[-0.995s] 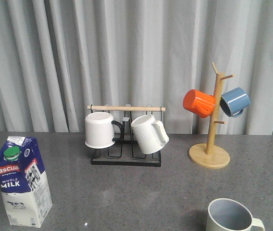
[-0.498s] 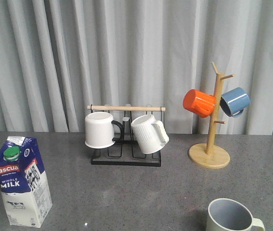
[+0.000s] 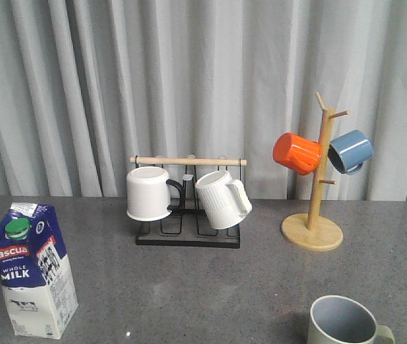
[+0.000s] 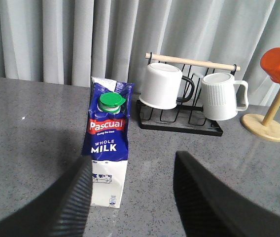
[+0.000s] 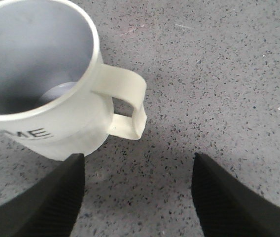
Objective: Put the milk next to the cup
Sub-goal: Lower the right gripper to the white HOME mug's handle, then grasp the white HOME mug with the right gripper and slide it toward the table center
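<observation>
Facing "Pascual WHOLE MILK" carton (image 4: 108,148) and "HOME" cup (image 5: 46,84), both end effectors agape.

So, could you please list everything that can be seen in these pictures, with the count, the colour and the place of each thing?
milk carton: 1, dark blue and white with green cap, upright at front left of table
cup: 1, pale grey-green, greyish-blue inside, front right
black wire rack: 1, wooden bar on top, centre back
white mugs: 2 on the rack, plain with black handle, ribbed
wooden mug tree: 1, back right
orange mug: 1, on the tree
blue mug: 1, on the tree
table: 1, dark grey speckled
curtain: grey, behind
left gripper: black, open, facing the milk carton
right gripper: black, open, by the cup handle
</observation>
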Robot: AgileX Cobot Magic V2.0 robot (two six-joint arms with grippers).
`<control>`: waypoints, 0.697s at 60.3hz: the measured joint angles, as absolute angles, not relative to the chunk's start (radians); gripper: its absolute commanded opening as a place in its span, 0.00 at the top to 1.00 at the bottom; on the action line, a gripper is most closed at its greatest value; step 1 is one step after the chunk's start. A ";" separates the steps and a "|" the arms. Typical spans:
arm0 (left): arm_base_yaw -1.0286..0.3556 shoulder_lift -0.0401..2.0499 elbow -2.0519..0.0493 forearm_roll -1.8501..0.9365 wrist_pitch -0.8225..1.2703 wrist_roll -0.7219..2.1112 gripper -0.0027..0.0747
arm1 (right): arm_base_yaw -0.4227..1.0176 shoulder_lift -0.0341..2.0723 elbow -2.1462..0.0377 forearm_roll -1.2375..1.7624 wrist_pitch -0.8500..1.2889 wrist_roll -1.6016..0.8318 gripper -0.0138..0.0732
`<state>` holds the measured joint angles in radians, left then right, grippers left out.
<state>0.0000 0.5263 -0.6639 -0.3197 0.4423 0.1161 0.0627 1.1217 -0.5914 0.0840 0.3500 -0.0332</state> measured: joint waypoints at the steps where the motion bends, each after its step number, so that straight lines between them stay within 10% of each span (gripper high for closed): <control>1: 0.000 0.526 -0.664 -0.320 0.442 0.116 0.48 | 0.063 1.128 -0.591 0.084 0.346 -0.033 0.32; 27: 0.000 0.526 -0.664 -0.320 0.442 0.117 0.48 | 0.063 1.315 -0.591 0.083 0.143 -0.041 0.34; 42: 0.000 0.526 -0.664 -0.320 0.442 0.117 0.48 | 0.063 1.420 -0.592 0.068 0.010 -0.090 0.67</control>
<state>0.0000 0.5263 -0.6639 -0.3197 0.4423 0.1168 0.0627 1.4197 -0.5924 0.0679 0.0095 -0.0905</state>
